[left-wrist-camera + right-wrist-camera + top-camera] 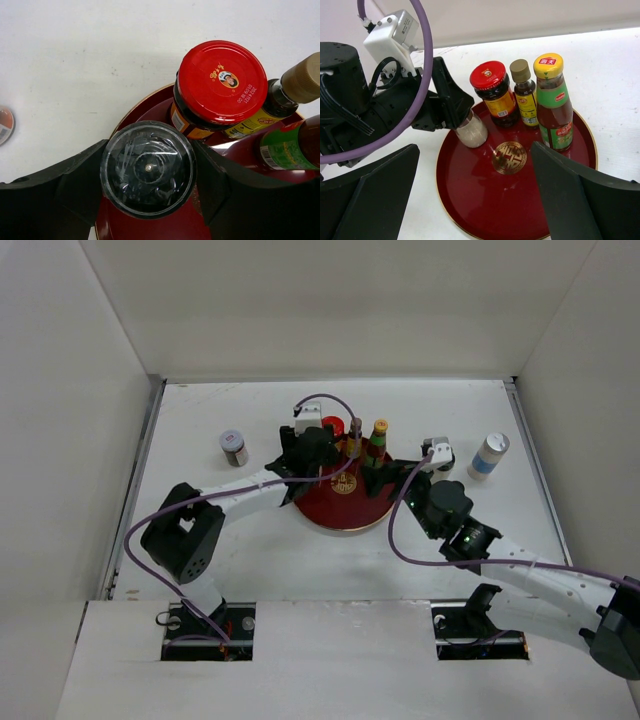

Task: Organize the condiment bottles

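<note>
**Q:** What is seen from above?
**A:** A white desk (pixel 300 560) is shown, walled in white, with a round red tray (pixel 340 512) set at its middle. Both arms are stretched in toward the tray.

**Q:** What is held by the left claw?
**A:** A small spice jar (pixel 147 172) with a clear lid is gripped by the left claw (pixel 150 155). The black fingers (pixel 75 185) are pressed against its two sides. The jar is held upright at the tray's left rim. Whether its base is touching the tray cannot be told.

**Q:** And the right claw?
**A:** The right claw (pixel 475 160) is spread wide, and nothing is held in it. It is held high at the tray's right side and is pointed across the tray at the bottles.

**Q:** What is found on the tray?
**A:** Three things are stood upright in a row along the far side. A red-capped jar (pixel 492 95) is seen first, just beside the gripped jar. Next to it a tan-capped bottle (pixel 524 95) of dark sauce is placed. Last, a yellow-capped bottle (pixel 554 105) with a green label and red contents is seen.

**Q:** Is anything seen off the tray?
**A:** A grey-lidded jar (pixel 233 447) is stood on the desk well to the left. A white blue-banded shaker (pixel 489 455) is stood well to the right.
</note>
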Motion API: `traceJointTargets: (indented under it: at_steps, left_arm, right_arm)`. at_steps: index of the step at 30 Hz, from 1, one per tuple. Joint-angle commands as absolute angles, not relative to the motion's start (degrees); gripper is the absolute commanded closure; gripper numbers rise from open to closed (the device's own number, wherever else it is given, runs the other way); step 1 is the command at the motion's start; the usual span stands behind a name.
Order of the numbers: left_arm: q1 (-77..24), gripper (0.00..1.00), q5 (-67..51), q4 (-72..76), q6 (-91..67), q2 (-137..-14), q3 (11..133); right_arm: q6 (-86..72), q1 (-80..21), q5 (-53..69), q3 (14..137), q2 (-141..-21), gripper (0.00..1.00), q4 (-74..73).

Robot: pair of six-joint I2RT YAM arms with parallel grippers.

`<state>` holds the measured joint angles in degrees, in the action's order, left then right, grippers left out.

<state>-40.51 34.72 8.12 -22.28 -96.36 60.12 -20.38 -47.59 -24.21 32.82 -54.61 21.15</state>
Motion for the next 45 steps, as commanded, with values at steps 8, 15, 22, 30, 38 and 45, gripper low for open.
traceJointTargets:
  at_steps: [8,15,22,30,38,45]
  left_arm:
    - [-40.3,0.11,38.58,16.26,-21.53,-83.16,52.66]
    - [-31.44,0.08,40.0,10.39,-26.44,-76.73,49.12]
    - [-20.35,0.07,36.04,4.66,-30.58,-85.5,56.42]
    - [-16.48,0.11,37.35,4.13,-31.2,-92.11,59.59]
    - [-14.63,0.17,38.94,6.24,-31.55,-94.21,57.21]
    - [-14.19,0.37,38.67,8.17,-31.29,-98.17,60.12]
  right_arm:
    - [-20.74,-47.33,-25.14,32.78,-53.88,0.0,24.35]
    - [-20.83,-47.24,-25.22,32.61,-54.49,0.0,24.87]
    - [-21.18,-47.15,-24.96,32.87,-55.72,0.18,24.87]
    - [-21.27,-47.24,-24.61,33.13,-56.51,0.0,24.79]
    - [-21.44,-47.15,-24.17,33.57,-57.39,0.0,24.17]
    - [-21.36,-47.24,-24.17,33.57,-57.22,0.0,23.91]
